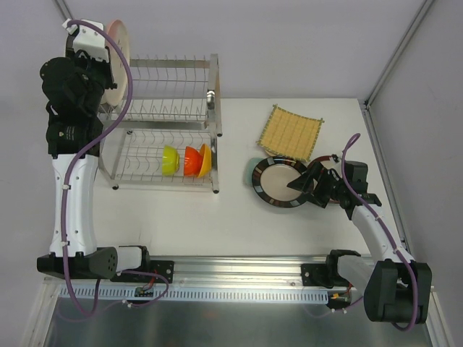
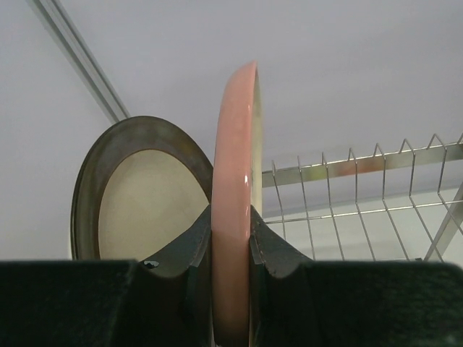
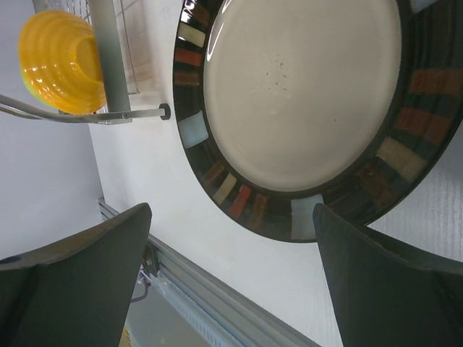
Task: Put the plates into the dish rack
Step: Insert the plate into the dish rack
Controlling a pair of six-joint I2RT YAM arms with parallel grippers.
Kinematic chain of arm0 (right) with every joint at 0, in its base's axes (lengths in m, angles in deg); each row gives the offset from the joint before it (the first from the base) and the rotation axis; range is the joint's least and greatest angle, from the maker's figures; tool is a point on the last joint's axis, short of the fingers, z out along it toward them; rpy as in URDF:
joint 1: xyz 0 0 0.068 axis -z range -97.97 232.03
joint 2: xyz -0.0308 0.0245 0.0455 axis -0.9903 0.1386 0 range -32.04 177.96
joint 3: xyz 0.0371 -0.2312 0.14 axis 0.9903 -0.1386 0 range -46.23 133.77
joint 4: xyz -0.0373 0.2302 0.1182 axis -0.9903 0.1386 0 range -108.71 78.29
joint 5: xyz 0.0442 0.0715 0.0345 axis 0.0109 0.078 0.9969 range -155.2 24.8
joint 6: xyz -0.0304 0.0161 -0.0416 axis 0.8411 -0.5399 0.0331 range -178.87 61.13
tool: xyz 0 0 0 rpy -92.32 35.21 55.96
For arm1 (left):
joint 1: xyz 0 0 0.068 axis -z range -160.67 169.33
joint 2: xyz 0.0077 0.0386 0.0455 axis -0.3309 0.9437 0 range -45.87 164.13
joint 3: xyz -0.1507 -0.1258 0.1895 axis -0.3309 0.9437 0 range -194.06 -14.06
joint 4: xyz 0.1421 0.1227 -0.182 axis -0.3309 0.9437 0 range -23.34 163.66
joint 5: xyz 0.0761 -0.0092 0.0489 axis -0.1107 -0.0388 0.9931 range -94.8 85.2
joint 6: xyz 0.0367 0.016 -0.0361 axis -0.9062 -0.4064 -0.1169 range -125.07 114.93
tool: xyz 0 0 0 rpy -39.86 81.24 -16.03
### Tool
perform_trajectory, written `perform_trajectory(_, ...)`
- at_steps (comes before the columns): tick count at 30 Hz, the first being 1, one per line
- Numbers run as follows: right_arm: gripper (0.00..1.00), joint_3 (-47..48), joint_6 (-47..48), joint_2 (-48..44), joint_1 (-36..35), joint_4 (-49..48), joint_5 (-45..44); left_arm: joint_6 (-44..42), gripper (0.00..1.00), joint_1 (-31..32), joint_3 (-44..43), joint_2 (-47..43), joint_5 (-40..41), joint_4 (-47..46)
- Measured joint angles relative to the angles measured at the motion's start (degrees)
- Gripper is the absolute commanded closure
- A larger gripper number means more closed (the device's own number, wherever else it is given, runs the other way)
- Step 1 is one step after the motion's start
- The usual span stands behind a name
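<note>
My left gripper [image 1: 107, 63] is shut on a pink-and-white plate [image 1: 119, 50], held upright on its edge above the left end of the dish rack [image 1: 189, 66]. In the left wrist view the pink plate [image 2: 233, 166] sits between the fingers, and a dark-rimmed cream plate [image 2: 134, 191] stands just behind it. My right gripper [image 1: 305, 181] is open over the right edge of a dark-rimmed plate with coloured blocks [image 1: 275, 184], lying flat on the table. The right wrist view shows this plate [image 3: 304, 108] beyond the open fingers [image 3: 79, 282]. A yellow woven square [image 1: 291, 132] lies behind it.
Green [image 1: 169, 160], orange [image 1: 191, 160] and yellow [image 1: 206, 160] bowls stand in the rack's lower tier. The yellow bowl [image 3: 61, 61] and a rack tube [image 3: 108, 58] show in the right wrist view. Upper-tier prongs [image 2: 362, 188] lie right of the pink plate.
</note>
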Motion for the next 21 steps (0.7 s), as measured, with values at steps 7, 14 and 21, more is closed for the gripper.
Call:
perform_trajectory(7,0.01,0.00,-0.02,0.00,0.00,-0.61,0.48,-0.22,1.00,0.11,0.92,0.00,1.18,-0.57)
perform_trajectory(14,0.00,0.00,-0.02,0.00,-1.07,-0.98,0.74,-2.32,1.00,0.04,0.94,0.00,3.23,-1.42)
perform_trajectory(21,0.00,0.00,-0.02,0.00,-1.11,-1.07,0.85,-3.30,1.00,-0.02,1.62,0.15,3.37,-1.51)
